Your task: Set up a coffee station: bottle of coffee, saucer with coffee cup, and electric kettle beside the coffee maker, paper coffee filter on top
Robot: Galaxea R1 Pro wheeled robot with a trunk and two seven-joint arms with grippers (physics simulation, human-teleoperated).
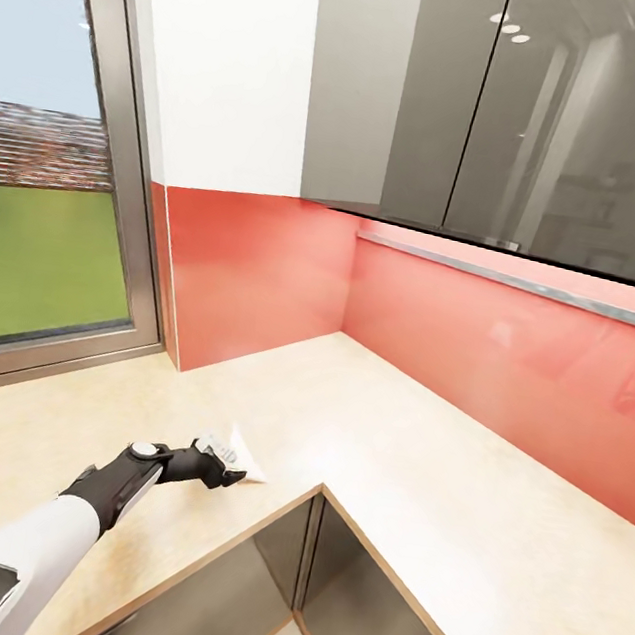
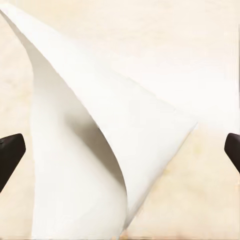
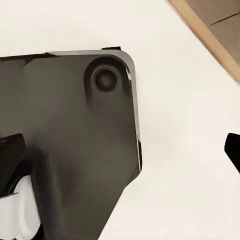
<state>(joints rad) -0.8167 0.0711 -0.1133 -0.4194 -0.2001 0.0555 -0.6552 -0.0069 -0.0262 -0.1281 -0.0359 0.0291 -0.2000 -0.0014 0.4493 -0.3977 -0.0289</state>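
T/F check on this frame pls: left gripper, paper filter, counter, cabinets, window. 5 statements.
1. The left gripper is at the paper coffee filter on the countertop. True.
2. The filter sits on top of a coffee maker. False: it is over bare countertop, near the inner corner edge.
3. In the left wrist view the filter lies between the two dark fingertips, which stand wide apart. True.
4. The upper cabinets have their doors swung open. False: the glossy grey doors are closed.
5. The window is on the right of the head view. False: it is on the left, showing grass.
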